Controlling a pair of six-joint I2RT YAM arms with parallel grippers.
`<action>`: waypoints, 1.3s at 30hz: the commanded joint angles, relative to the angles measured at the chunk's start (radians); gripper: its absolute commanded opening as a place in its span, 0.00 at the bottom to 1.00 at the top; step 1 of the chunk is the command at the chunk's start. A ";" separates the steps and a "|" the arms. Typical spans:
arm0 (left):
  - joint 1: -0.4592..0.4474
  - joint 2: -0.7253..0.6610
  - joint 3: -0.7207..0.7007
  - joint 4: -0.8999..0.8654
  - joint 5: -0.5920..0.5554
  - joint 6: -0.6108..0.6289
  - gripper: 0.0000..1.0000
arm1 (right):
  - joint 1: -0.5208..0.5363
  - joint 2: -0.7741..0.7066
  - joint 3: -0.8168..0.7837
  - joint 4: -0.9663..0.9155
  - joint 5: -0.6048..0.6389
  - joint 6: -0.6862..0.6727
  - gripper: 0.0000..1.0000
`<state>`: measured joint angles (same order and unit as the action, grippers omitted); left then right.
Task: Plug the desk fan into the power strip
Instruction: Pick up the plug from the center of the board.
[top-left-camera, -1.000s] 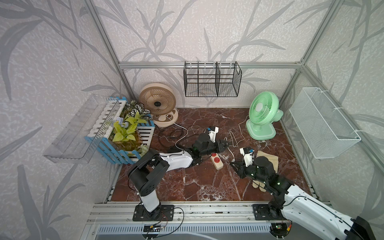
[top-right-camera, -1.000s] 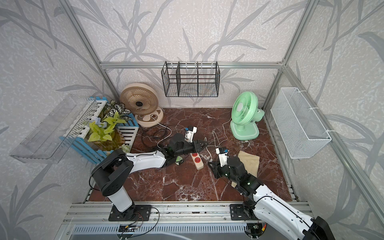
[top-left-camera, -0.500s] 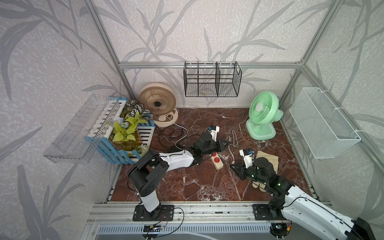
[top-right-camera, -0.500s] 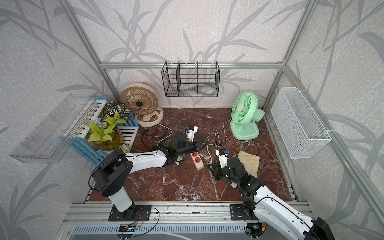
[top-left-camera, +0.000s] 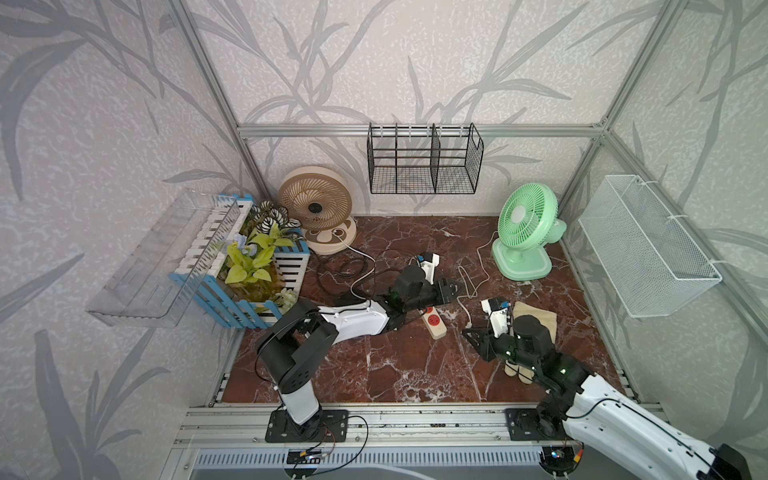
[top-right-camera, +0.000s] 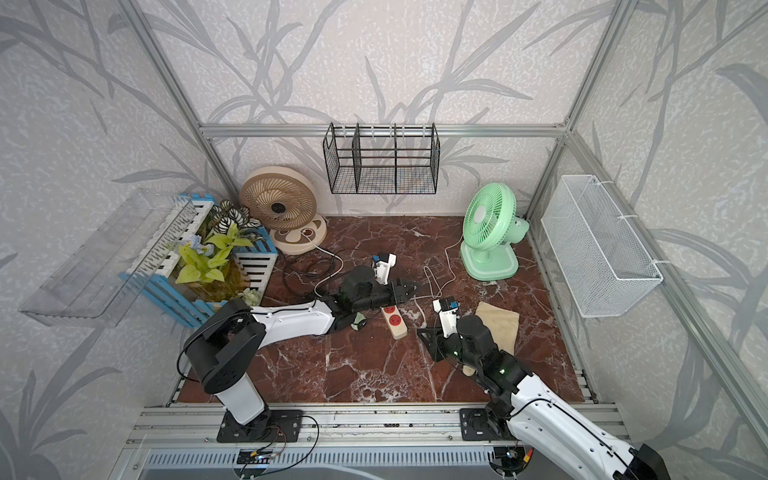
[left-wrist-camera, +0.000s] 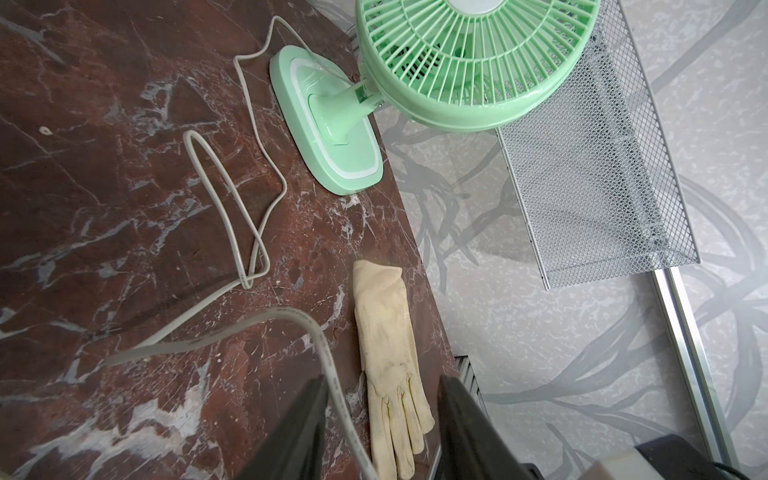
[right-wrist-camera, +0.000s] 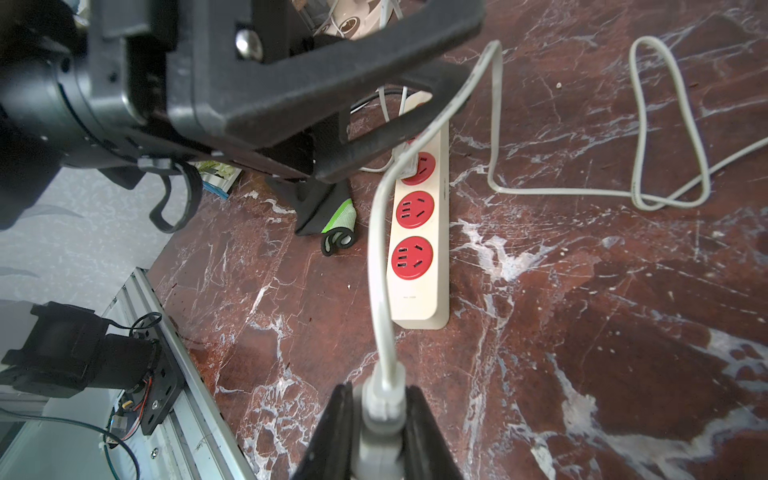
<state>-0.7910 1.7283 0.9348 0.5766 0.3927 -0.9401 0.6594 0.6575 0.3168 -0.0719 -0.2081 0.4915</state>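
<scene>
The job is about halfway, by my reading. The plug (right-wrist-camera: 380, 415) of the green desk fan (top-left-camera: 525, 220) is off the bench (top-left-camera: 407, 374) and in a grip, but it is not in any socket. The cream power strip (right-wrist-camera: 419, 232) lies flat on the bench between the two arms. The two red sockets (right-wrist-camera: 411, 257) that the right wrist view shows in full are empty (the one farthest from the plug is partly hidden under the left arm, so I cannot vouch for it). What is left is to carry the plug over a free socket, turn its prongs down onto the holes and push it home. The prongs themselves are out of sight.

The right claw (right-wrist-camera: 376, 399) is clamped on the grey-white plug body, one finger on each side, and the cord (right-wrist-camera: 640, 124) leaves it towards the strip. That arm reaches in low from the front rail. In both top views its claw (top-left-camera: 478, 336) sits near the strip's near end, not over it.

The left arm lies stretched out low and nearly flat across the bench, over the strip's far end, and its claw (top-left-camera: 451, 289) points towards the fan. The left wrist view shows the left claw (left-wrist-camera: 380, 415) with its jaws well apart and nothing pinched. The cord is only draped along one finger, and a cream glove (left-wrist-camera: 386, 361) lies on the bench beyond the gap.
</scene>
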 joint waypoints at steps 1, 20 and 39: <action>-0.004 0.017 0.039 0.042 0.012 -0.026 0.47 | 0.003 -0.011 0.029 0.000 0.007 -0.016 0.00; -0.033 0.075 -0.019 0.101 -0.025 -0.095 0.52 | 0.003 -0.011 0.056 -0.012 0.030 -0.019 0.00; -0.043 -0.007 0.151 -0.187 -0.067 0.076 0.00 | -0.006 0.098 0.119 -0.201 -0.011 -0.021 0.30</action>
<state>-0.8360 1.7477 1.0569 0.4385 0.3389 -0.9180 0.6586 0.7414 0.3763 -0.1982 -0.1963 0.4816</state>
